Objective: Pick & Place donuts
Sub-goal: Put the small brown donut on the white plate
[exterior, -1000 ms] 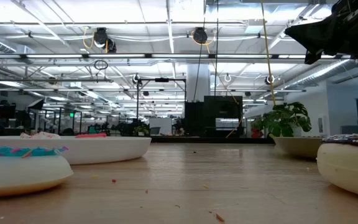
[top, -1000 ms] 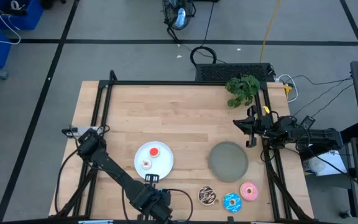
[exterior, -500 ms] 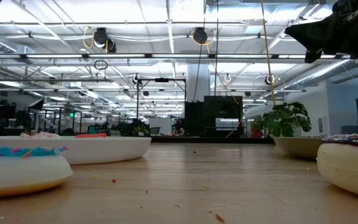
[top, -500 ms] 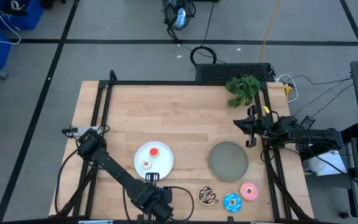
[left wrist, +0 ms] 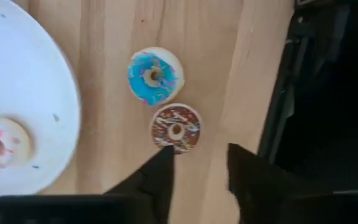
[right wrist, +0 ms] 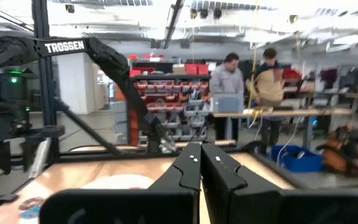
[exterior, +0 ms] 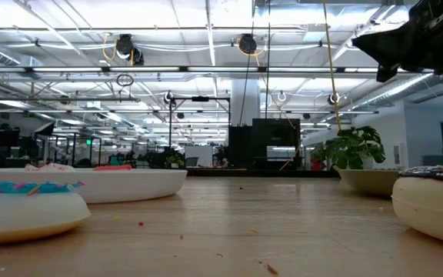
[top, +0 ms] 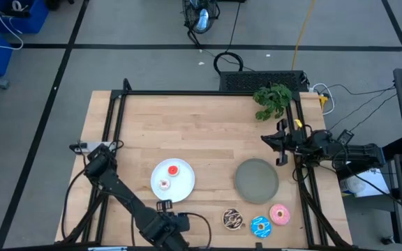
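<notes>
- The left end effector [left wrist: 199, 150] hangs over the counter's [top: 208, 132] near edge, fingers spread and empty. Over the last second it has moved slightly toward that edge.
- Just ahead of its fingers lies the tiny brown donut [left wrist: 176, 128]. The tiny blue donut [left wrist: 155, 75] touches it or nearly so. Both sit between the white plate [left wrist: 36, 74] and the near edge. From above, the arm hides them.
- I read that shift as lining up on the brown ring. No grasp has begun, so a descent and a close would come next.
- Farther along the near edge toward the right corner lie the three larger donuts, all off the plates: chocolate with sprinkles [top: 232, 219], blue-iced [top: 260, 226] and pink-iced [top: 280, 214].
- A step back from the edge, the white plate carries the tiny red donut [top: 173, 169] and the pink-white donut [top: 164, 184]. The grey plate [top: 257, 179] beside it holds nothing.
- At the right edge the right end effector [right wrist: 201, 148] waits above the counter with its fingers pressed together on nothing. It has not moved.
- A small plant [top: 272, 99] stands at the far right corner.
</notes>
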`<control>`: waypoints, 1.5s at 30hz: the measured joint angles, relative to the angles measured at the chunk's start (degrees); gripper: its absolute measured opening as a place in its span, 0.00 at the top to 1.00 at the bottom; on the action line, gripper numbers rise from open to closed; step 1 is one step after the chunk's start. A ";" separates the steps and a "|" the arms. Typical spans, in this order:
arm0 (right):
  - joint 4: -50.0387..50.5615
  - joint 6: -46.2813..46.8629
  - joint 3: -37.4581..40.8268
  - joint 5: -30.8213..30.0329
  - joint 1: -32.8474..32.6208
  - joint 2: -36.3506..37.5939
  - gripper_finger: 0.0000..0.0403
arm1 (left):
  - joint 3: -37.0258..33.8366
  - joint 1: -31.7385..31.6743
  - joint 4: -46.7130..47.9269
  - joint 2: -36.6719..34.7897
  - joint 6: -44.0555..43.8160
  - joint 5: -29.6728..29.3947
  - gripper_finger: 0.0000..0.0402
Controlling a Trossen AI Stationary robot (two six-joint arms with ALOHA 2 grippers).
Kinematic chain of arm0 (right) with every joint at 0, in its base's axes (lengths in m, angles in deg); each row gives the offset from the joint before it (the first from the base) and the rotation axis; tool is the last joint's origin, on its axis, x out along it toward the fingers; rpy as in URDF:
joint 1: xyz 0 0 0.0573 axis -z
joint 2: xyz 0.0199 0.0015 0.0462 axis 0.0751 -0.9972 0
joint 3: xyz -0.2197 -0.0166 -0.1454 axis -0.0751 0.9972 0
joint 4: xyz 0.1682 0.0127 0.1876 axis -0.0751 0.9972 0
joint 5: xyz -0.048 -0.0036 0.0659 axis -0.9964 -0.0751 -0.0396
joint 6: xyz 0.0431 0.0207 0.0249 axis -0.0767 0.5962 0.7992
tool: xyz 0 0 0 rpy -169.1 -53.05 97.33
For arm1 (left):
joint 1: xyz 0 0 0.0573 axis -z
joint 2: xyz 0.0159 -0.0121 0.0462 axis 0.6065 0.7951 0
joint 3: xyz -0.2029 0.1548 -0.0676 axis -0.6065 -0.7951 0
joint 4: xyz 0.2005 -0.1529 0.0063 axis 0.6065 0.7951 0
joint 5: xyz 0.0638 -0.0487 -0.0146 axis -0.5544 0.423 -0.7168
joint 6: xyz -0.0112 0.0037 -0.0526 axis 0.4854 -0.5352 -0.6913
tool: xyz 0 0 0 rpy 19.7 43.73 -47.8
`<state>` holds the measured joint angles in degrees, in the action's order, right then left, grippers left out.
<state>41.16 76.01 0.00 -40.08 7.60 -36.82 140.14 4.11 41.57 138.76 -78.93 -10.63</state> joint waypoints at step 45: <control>-2.21 -1.81 0.00 3.29 -0.02 0.00 1.00 | -6.27 -1.60 -3.13 7.04 1.99 3.19 0.18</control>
<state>38.95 74.20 0.00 -36.79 7.58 -36.82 133.87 2.51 38.44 145.79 -76.94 -7.43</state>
